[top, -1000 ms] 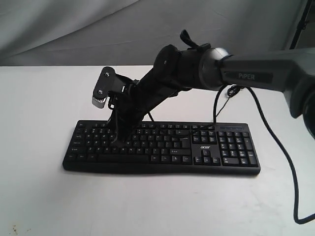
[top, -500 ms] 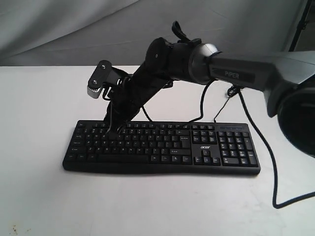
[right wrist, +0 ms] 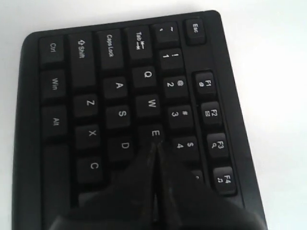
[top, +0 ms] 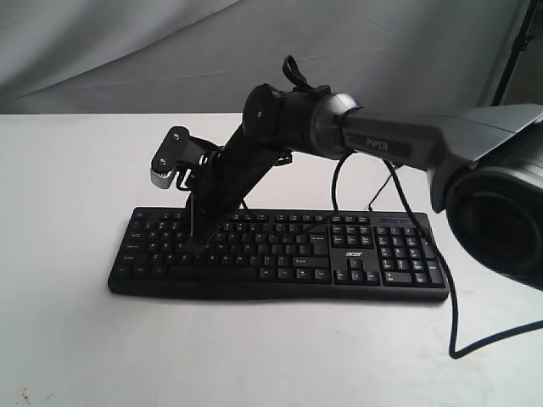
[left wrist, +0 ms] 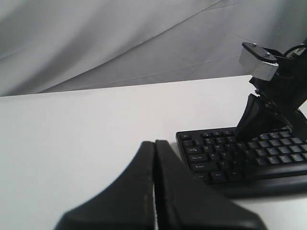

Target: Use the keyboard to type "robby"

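1. The right gripper (right wrist: 154, 145) has its two fingers pressed flat together, with no gap showing and nothing between them.
2. Its joined tip is down among the keyboard's (right wrist: 120, 86) letter keys, at the edge of the E key on the side away from W. The next key along that row is hidden under the fingers. Whether the tip is pressing a key cannot be told.
3. In the exterior view this gripper (top: 192, 244) slants down onto the keyboard's letter section, well away from the number pad.
4. The left gripper (left wrist: 154, 143) is also closed, finger against finger, and holds nothing. It is off the keyboard (left wrist: 249, 158), near its Ctrl-key end, over bare table (left wrist: 72, 143).
5. The keyboard (top: 288, 254) lies flat on the white table (top: 68, 339). Its long axis runs across the exterior view, with the number pad at the right end and the space-bar edge nearest the camera.
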Tool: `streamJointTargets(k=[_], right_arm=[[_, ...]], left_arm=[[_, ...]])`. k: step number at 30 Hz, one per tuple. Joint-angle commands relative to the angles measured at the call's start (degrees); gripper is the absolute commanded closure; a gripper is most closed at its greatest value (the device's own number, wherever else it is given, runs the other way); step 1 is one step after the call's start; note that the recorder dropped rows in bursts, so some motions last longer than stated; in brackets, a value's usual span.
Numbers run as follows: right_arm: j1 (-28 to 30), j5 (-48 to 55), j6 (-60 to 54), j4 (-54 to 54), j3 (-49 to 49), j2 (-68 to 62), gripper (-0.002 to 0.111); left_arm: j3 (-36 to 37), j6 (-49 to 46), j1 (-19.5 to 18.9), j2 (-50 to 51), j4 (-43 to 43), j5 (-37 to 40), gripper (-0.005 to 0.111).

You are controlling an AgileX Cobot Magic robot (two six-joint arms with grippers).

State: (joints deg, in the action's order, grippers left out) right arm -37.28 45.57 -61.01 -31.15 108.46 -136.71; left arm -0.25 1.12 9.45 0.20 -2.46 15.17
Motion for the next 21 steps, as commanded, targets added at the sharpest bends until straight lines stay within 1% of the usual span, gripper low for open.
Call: streamJointTargets(k=[1, 9, 21], right_arm=[[-0.58, -0.72, -0.23, 0.61, 0.29, 0.28, 0.108], [-0.64, -2.98, -0.23, 1.24, 0.29, 0.28, 0.108], [-0.64, -2.98, -0.23, 1.24, 0.29, 0.28, 0.108]], left_arm=[[0.25, 0.16, 0.36, -0.2, -0.27, -0.31, 0.107], [0.25, 0.16, 0.36, -0.2, -0.27, -0.31, 0.107], [0.25, 0.16, 0.36, -0.2, -0.27, -0.31, 0.107]])
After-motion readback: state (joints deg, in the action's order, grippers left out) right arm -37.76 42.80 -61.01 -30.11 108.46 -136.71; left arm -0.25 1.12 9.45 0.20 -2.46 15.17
